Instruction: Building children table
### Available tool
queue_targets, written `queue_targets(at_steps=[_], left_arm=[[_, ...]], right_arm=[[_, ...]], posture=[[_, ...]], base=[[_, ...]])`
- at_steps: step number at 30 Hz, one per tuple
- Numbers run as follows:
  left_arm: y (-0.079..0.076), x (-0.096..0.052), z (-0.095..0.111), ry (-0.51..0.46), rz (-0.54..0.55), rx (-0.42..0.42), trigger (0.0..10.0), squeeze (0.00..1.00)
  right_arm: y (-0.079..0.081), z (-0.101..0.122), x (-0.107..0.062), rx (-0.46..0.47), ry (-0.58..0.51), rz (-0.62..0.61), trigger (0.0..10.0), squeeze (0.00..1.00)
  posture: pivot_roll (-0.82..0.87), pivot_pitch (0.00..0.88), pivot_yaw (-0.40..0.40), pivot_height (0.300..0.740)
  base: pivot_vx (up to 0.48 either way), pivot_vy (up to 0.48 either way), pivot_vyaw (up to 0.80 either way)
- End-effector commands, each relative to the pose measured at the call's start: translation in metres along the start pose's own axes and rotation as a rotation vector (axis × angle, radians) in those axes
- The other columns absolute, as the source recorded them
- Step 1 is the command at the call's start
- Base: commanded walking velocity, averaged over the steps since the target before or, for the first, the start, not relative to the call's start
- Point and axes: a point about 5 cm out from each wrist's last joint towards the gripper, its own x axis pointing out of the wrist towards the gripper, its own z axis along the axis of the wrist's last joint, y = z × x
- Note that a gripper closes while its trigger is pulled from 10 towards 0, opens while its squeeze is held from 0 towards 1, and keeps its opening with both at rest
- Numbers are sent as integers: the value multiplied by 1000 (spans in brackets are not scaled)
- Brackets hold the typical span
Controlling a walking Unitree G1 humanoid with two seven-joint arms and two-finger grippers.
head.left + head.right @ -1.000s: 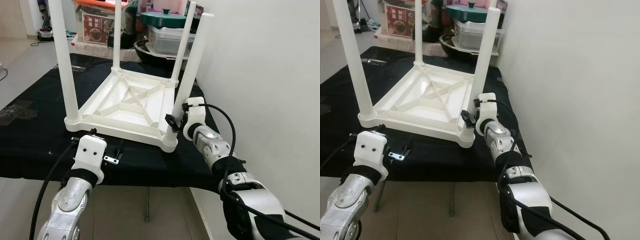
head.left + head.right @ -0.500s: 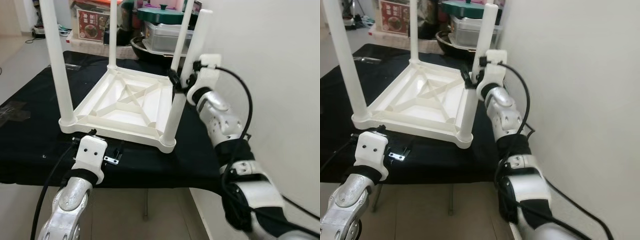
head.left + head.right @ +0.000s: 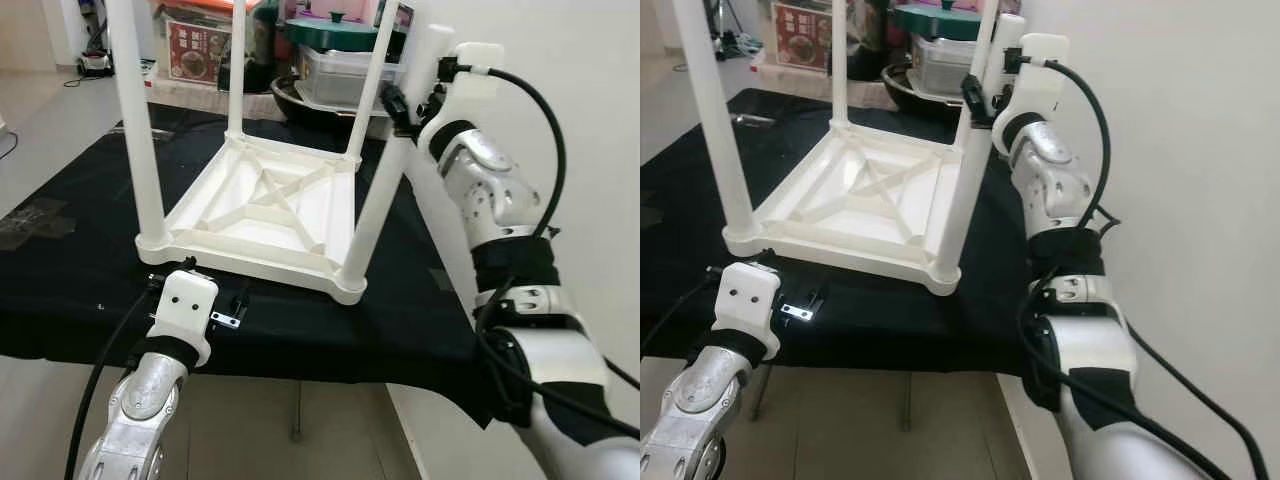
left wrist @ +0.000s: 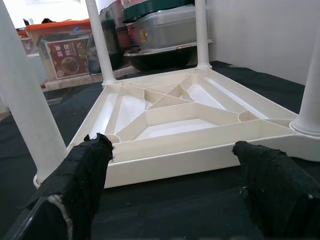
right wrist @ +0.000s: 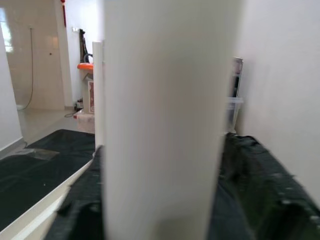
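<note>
A white plastic children's table (image 3: 265, 200) lies upside down on a black cloth (image 3: 60, 260), its legs pointing up. High on the near right leg (image 3: 375, 210), my right gripper (image 3: 400, 105) is open around it, just below the leg's top end. The right wrist view has that leg (image 5: 165, 115) between the black fingers (image 5: 260, 185). My left gripper (image 3: 200, 288) is open and low at the cloth's front edge, just before the table's near rim (image 4: 200, 150). Its fingers (image 4: 80, 170) are spread wide with nothing between them.
Behind the table stand a pot with a green lid (image 3: 335, 28), a clear plastic box (image 3: 335, 75) and a red-labelled box (image 3: 195, 50). A white wall (image 3: 560, 60) runs close along the right. The cloth's front edge drops to the tiled floor (image 3: 300, 430).
My right gripper has climbed the near right leg from its base to near its top. The left gripper has stayed put. The camera shifted a little.
</note>
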Motion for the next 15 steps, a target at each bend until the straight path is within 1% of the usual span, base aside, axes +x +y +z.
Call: queue_targets(at_steps=[1,5,7,10,12,13,14,15], left_arm=[[-4,2,0,-6,-9,-3,10000,0],[-4,2,0,-8,-5,-5,10000,0],[-4,2,0,-7,-5,-4,10000,0],[-4,1,0,-8,-6,-3,10000,0],[-5,1,0,-8,-6,-3,10000,0],[-5,1,0,-8,-6,-3,10000,0],[-5,1,0,-8,-6,-3,10000,0],[-5,1,0,-7,-6,-4,10000,0]], right_arm=[[-12,2,-1,29,12,-39,0,0],[-13,2,-2,44,21,-49,0,0],[-12,7,-2,50,5,-40,0,0],[-11,9,-2,64,8,-37,0,0],[-9,6,-3,84,22,-33,0,0],[-8,3,-3,110,33,-39,0,0],[-8,3,-3,110,33,-39,0,0],[-8,-8,-4,241,88,-67,0,0]], posture=[[99,0,-166,740],[101,0,-171,740],[101,0,-171,740],[97,0,-170,740],[97,0,-172,740],[97,0,-172,740],[97,0,-172,740],[98,0,-172,740]], base=[[0,0,0],[0,0,0],[0,0,0],[0,0,0],[0,0,0],[0,0,0],[0,0,0],[0,0,0]])
